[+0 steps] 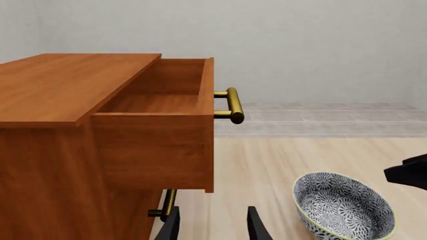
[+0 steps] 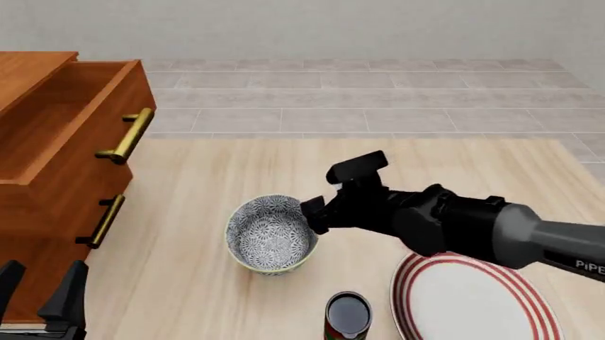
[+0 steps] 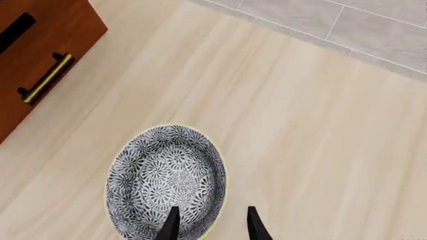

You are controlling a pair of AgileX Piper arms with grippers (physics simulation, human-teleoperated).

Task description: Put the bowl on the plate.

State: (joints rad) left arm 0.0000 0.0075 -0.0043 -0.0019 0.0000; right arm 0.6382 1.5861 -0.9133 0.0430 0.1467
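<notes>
- Fingers of the right gripper (image 3: pixel 209 225) are standing parted, straddling the near rim of the bowl (image 3: pixel 167 180): one finger over the patterned inside, the other outside the wall. Nothing is clamped yet; whether the pads are touching the rim, cannot tell.
- Right gripper (image 2: pixel 315 212) is reaching in from the right in the front view, its tip sitting at the bowl's (image 2: pixel 271 234) right edge.
- Bowl is standing upright on the tabletop (image 2: pixel 378 170), mid-table, round, so no long axis to line up with.
- Plate (image 2: pixel 472 301), white with red rings, is lying to the right of the bowl and nearer the camera, apart from it, partly under the right arm.
- Small dark can (image 2: pixel 348 315) is standing between bowl and plate, near the front edge; probable snag on the carry path.
- Left gripper (image 2: pixel 42 297) is hanging parted and empty at the lower left by the wooden drawer cabinet (image 2: pixel 57 142), well apart from the bowl.
- Right arm is clearly nearer; judged next move: close on the rim, lift, carry right and toward the near edge over the plate.
</notes>
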